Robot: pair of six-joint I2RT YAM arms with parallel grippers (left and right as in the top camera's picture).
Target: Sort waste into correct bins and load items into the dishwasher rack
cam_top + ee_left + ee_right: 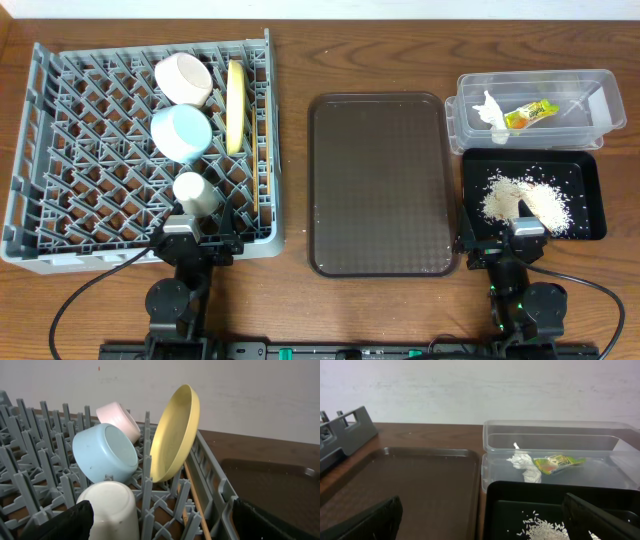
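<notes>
Now the grey rack [80, 170] at left holds the yellow plate [235, 105], blue bowl [181, 132], pink bowl [182, 78], white cup [195, 192] and chopsticks [194, 497]. Far right, the clear tub [590, 85] holds tissue [490, 112] and wrapper [530, 115]; rice [500, 195] lies in the black tray [585, 175] nearer. Left claw [197, 230] and right claw [527, 232] gape wide, empty.

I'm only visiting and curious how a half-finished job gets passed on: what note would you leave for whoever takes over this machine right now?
Left gripper: open, empty, beside the white cup.
Right gripper: open, empty, at the near edge of the black tray.
Dishwasher rack: pinkish bowl, blue bowl, white cup, yellow plate on edge, chopsticks along the right side.
Clear tub: tissue, wrapper.
Black tray: rice scraps.
Done: everything looks sorted and loaded.
Left: apparently nothing; brown tray carries nothing.
</notes>
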